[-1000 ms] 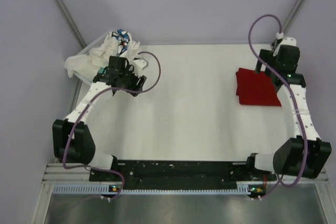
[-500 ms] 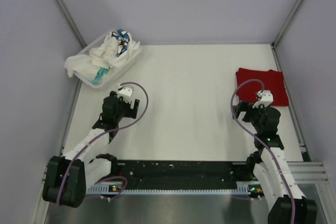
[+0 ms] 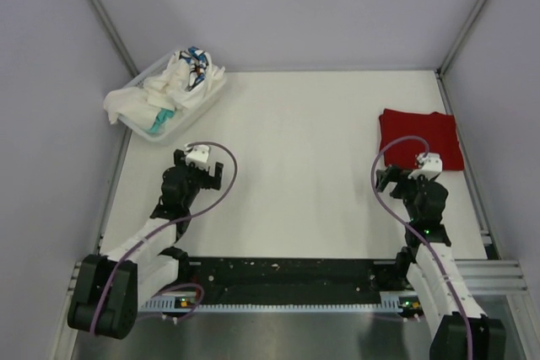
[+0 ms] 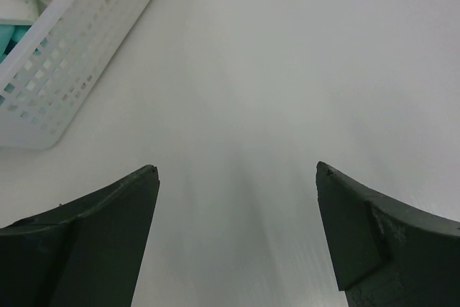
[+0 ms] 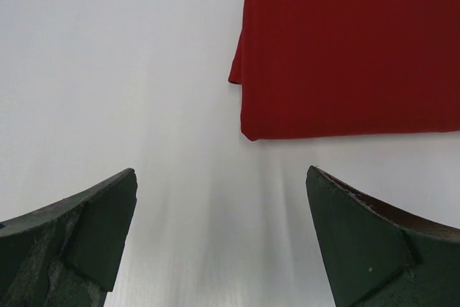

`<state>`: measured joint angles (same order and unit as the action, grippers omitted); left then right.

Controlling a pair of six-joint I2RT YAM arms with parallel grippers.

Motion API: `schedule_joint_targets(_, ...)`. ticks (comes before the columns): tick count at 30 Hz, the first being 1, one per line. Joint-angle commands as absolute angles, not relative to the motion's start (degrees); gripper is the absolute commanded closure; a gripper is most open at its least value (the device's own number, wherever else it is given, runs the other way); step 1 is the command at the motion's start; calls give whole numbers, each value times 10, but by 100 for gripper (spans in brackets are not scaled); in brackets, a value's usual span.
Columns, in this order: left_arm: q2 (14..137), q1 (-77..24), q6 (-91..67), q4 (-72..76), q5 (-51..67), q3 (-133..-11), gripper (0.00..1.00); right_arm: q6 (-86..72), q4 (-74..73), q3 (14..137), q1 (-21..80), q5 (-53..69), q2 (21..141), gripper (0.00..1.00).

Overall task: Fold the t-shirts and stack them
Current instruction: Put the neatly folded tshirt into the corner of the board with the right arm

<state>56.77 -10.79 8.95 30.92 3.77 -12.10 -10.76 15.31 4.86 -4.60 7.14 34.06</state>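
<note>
**Top external view: one shirt folded, a basketful to go**

Top external shows a single red t-shirt [image 3: 419,139] lying folded and flat on the table [image 3: 304,174]. It is well apart from the white basket [image 3: 202,105], across the table to the basket's right. Inside the basket sits a crumpled heap of light-coloured shirts [image 3: 173,83], with one piece drooping over the rim on the side away from the red shirt. By that reckoning the job is barely begun. One garment is folded as the base of a stack, and the heap is not yet unloaded, folded or piled on top.

The left gripper [image 4: 237,170] hangs over bare table just on the near side of the basket, jaws spread wide, holding and touching nothing. The right gripper [image 5: 219,170] is far from the basket, just short of the red shirt's near edge, likewise spread wide and empty.
</note>
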Motion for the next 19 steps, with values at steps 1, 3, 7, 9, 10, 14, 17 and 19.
schedule_joint_targets(1, 572, -105, 71, 354, 14, -120, 7, -114, 190, 52, -41, 66, 330, 1)
schedule_joint_targets(3, 575, -105, 70, 353, 11, -122, 7, -115, 190, 52, -42, 65, 330, 1)
schedule_joint_targets(7, 576, -105, 73, 348, 12, -125, 7, -116, 190, 52, -42, 62, 331, 1)
schedule_joint_targets(9, 578, -105, 74, 346, 10, -127, 7, -116, 190, 52, -42, 61, 330, 1)
schedule_joint_targets(10, 578, -105, 75, 345, 11, -127, 7, -116, 189, 52, -42, 60, 331, 1)
schedule_joint_targets(14, 577, -105, 80, 343, 20, -127, 7, -117, 189, 53, -42, 57, 332, 1)
schedule_joint_targets(17, 572, -105, 80, 344, 20, -124, 8, -119, 189, 53, -42, 55, 333, 1)
schedule_joint_targets(19, 573, -105, 74, 343, 11, -125, 7, -119, 189, 53, -42, 54, 332, 1)
